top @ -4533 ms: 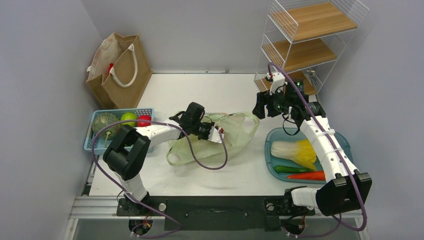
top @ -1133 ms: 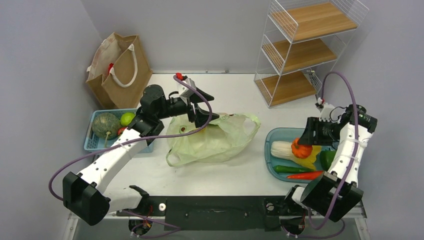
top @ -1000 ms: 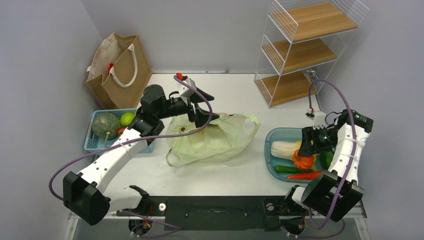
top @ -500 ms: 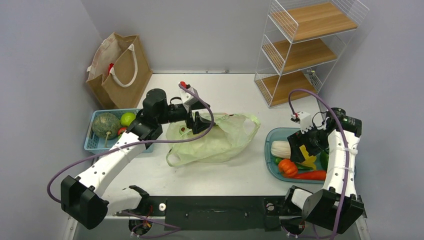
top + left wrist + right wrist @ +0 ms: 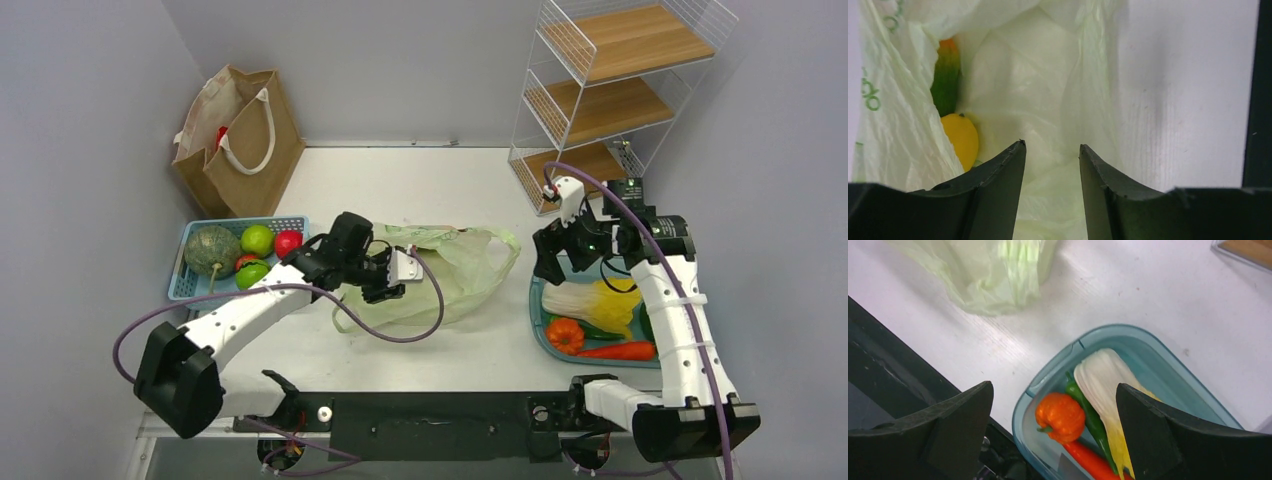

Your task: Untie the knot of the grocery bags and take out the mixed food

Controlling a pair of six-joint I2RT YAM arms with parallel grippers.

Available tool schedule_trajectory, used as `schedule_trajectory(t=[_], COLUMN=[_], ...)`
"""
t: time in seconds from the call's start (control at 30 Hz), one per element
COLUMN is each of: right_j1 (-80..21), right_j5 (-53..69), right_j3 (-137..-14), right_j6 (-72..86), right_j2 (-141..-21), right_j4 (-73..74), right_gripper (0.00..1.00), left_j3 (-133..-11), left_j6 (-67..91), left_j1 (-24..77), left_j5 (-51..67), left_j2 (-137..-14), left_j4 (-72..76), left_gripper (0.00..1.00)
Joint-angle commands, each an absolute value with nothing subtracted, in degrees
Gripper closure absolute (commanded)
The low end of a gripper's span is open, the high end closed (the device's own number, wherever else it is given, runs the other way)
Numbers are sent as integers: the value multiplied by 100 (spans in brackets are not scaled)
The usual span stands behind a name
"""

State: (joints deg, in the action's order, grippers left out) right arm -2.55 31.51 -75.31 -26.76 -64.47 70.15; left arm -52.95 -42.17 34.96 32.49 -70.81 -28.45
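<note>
- The ribbed orange tomato-like piece (image 5: 565, 335) lies in a teal plastic tray (image 5: 540, 322) to the right of the plastic bag (image 5: 450, 285). It is round and lobed, and touches a carrot and a slim green pepper (image 5: 1088, 410).
- A long white-yellow cabbage (image 5: 590, 300) fills the tray's middle, with its pale stalk end towards the plastic bag.
- The plastic bag is thin, crinkly, pale green film, lying slack on the white table (image 5: 430, 190). Its long axis runs from near-left to far-right.
- One loop handle (image 5: 347, 318) lies open at the bag's near-left corner and another (image 5: 505, 240) at its far-right end, well apart.
- The left gripper (image 5: 385, 288) is at the bag's left end, pointing into the film. Its dark fingers (image 5: 998, 190) stand a narrow gap apart. Film shows between them, but I cannot tell if any is pinched.
- In the left wrist view an orange-green mango (image 5: 945, 80) lies inside the bag, its long axis running away from the fingers. A smooth yellow fruit (image 5: 962, 140) sits just beside it.
- The right gripper (image 5: 548, 265) hangs just right of the bag, over the tray's far-left corner. Its fingers are spread wide and hold nothing.
- A blue lattice basket (image 5: 190, 292) to the left of the bag holds a grey-green squash (image 5: 210, 250), two green fruits (image 5: 257, 240) and a red one (image 5: 288, 241).
- Far right of the bag is a white wire shelf (image 5: 610, 90) with wooden boards.
- Far left of it, the brown jute bag (image 5: 240, 140) stands upright with white rope handles.
</note>
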Motion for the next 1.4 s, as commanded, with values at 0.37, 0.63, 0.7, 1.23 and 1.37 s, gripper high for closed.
schedule_trajectory(t=[0.37, 0.63, 0.7, 1.23, 1.37], right_j1=[-789, -791, -790, -782, -782], right_j5=[3036, 3020, 3007, 3099, 3136], right_j3=[-7841, -7739, -7750, -7838, -7896], right_j6=[-1580, -1573, -1573, -1582, -1592], right_j2=[-6986, -6960, -6965, -7150, -7238], right_j4=[5780, 5781, 5781, 5806, 5828], right_gripper=[13, 13, 13, 13, 13], left_j3=[-5990, -6570, -6692, -7739, -8044], left_j6=[-6252, -6804, -6941, -7841, -7896], left_j1=[3490, 3377, 3371, 3227, 3158], left_j5=[1133, 1164, 1158, 460, 655], left_j2=[-9296, -9653, -9765, -11278, -11622], left_j4=[-1829, -1680, -1687, -2071, -2621], left_gripper=[30, 24, 24, 21, 25])
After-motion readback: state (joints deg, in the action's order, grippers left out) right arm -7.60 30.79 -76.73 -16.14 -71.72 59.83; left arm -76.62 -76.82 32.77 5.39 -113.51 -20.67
